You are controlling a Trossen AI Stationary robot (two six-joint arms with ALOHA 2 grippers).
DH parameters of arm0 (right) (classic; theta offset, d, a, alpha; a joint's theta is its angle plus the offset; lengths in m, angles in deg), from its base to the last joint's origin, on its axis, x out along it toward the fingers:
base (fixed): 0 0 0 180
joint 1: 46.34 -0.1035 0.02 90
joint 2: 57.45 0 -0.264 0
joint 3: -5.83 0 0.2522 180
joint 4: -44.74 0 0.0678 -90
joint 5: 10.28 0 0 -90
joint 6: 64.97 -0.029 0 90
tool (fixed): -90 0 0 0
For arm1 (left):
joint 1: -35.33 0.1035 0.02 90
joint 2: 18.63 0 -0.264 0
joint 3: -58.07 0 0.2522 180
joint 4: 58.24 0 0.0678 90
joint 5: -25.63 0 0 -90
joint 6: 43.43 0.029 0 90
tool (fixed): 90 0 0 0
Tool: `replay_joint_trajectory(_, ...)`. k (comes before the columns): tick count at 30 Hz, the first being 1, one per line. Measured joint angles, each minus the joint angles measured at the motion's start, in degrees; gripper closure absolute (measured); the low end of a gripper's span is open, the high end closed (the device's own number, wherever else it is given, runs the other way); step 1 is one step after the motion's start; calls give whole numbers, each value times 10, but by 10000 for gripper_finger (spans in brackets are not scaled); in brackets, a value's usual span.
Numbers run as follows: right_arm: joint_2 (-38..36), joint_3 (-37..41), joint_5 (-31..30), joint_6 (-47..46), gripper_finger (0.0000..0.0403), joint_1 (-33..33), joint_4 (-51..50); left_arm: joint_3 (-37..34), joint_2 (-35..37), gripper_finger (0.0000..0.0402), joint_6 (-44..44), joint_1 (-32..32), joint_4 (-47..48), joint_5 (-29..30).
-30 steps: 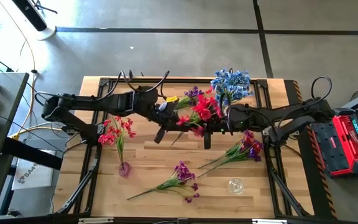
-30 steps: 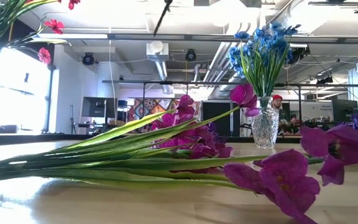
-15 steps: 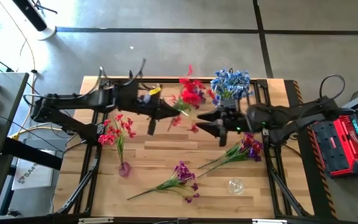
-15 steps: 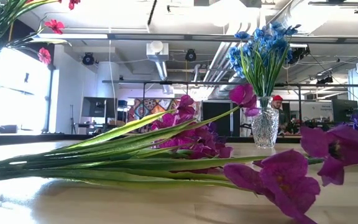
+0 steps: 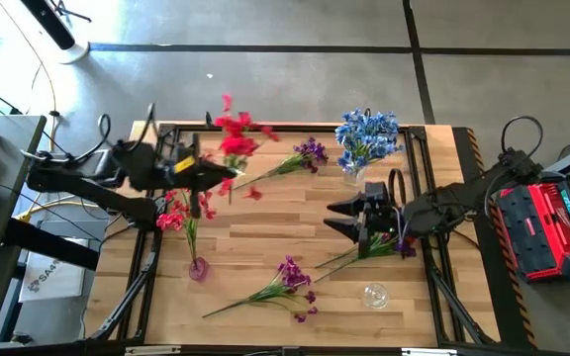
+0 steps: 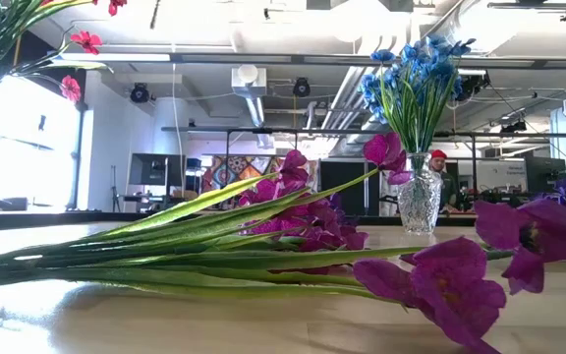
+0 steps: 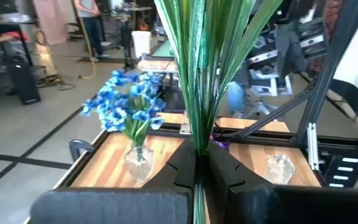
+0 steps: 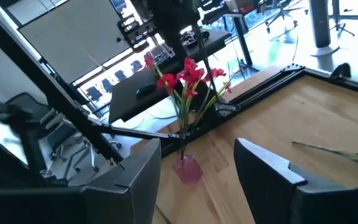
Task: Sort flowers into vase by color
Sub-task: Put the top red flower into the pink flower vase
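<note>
The left gripper [image 5: 228, 174] is up over the back left part of the wooden table [image 5: 265, 232], and its two dark fingers [image 7: 219, 171] are pinched tight on the green stems of a bunch of red flowers [image 5: 234, 138]. The arm reaches in from the table's left side, and the red blossoms poke out past the table's back edge. The right gripper [image 5: 342, 218] hangs over the right half of the table, turned toward the middle, with its fingers [image 8: 263, 171] spread apart and nothing between them. More red flowers [image 5: 184, 210] stand in a small pink vase [image 5: 198, 268] near the table's left edge. Blue flowers [image 5: 368, 135] stand in a clear glass vase [image 6: 420, 202] at the back of the table on the right. One purple spray [image 5: 305, 154] lies flat just left of the blue flowers. Another purple spray [image 5: 290, 279] lies toward the table's front, and a third one [image 5: 396, 237] lies close by the right gripper, partly tucked under the arm. An empty clear vase [image 5: 374, 295] stands near the table's front. From table height, the purple blossoms and long leaves fill most of the view, and neither arm shows there. A person with a red cap [image 6: 438, 154] is far back in the room, mostly covered by the glass vase. I can read "SA4" on a white box beside the table.
</note>
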Motion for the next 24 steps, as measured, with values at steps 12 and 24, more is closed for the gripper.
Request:
replay_joint_trajectory(12,31,0,12,-38,210,-13,1,-195,179,401,-24,-96,1,108)
replay_joint_trajectory(24,35,0,4,-61,210,-7,5,-277,238,401,27,-122,-121,75)
